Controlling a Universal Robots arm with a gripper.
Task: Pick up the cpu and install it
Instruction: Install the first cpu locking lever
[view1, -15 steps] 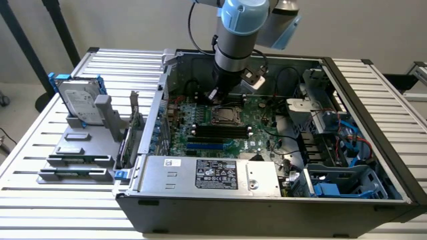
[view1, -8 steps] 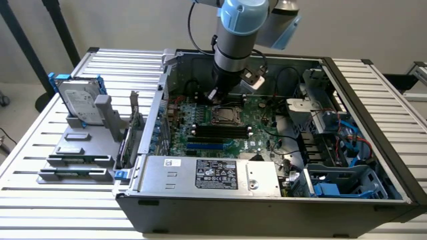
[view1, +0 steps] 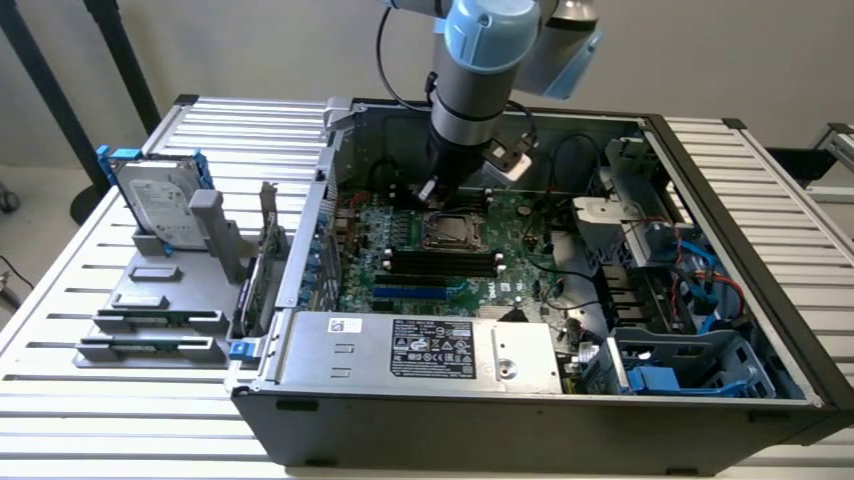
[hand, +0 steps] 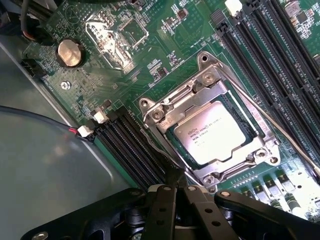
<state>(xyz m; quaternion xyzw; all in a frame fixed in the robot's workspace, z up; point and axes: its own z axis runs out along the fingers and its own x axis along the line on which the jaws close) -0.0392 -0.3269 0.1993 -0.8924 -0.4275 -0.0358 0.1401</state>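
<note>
An open dark-grey metal computer case (view1: 534, 400) lies on its side on a white slatted metal table (view1: 67, 280) in a room with pale walls, and beside it, toward the exterior view's left, a grey holder (view1: 167, 300) carries a large grey hard drive in a blue bracket (view1: 158, 205). The small flat square silvery cpu (hand: 216, 132) sits inside the silver metal socket frame (hand: 200, 92) on the green motherboard (hand: 165, 45), between black memory slots (hand: 132, 150). The black gripper (hand: 174, 186) on the pale-blue and grey arm (view1: 481, 70) hangs just above the socket's edge with its jaws closed on nothing.
</note>
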